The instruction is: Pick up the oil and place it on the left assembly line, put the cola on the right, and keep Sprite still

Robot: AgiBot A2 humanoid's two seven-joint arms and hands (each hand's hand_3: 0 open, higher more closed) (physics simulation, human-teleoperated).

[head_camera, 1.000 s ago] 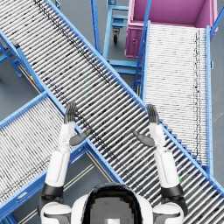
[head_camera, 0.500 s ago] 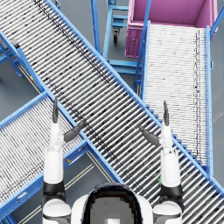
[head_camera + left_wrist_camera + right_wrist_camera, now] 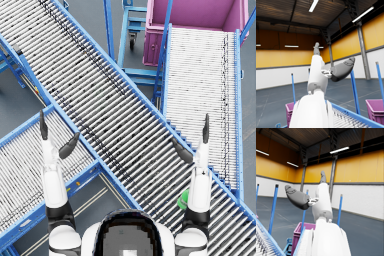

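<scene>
No oil bottle or cola shows in any view. A small green thing (image 3: 183,200) lies on the long diagonal conveyor (image 3: 100,100), mostly hidden behind my right forearm; I cannot tell what it is. My left hand (image 3: 52,140) is raised over the left conveyor (image 3: 20,170), fingers straight, thumb apart, holding nothing. My right hand (image 3: 196,144) is raised the same way above the diagonal conveyor's right rail, also empty. The wrist views show each hand, the left hand (image 3: 331,66) and the right hand (image 3: 307,194), lifted against the hall's walls and ceiling.
A third roller conveyor (image 3: 200,90) runs up the right side to a magenta bin (image 3: 200,20). A blue cart (image 3: 132,25) stands on the floor beyond. Blue rails edge every conveyor. Blue posts (image 3: 354,92) and another magenta bin (image 3: 302,231) show in the wrist views.
Both arms have swung outward and upward. The hands have moved apart, with the fingers now pointing straight up. Both hands hold nothing throughout.
</scene>
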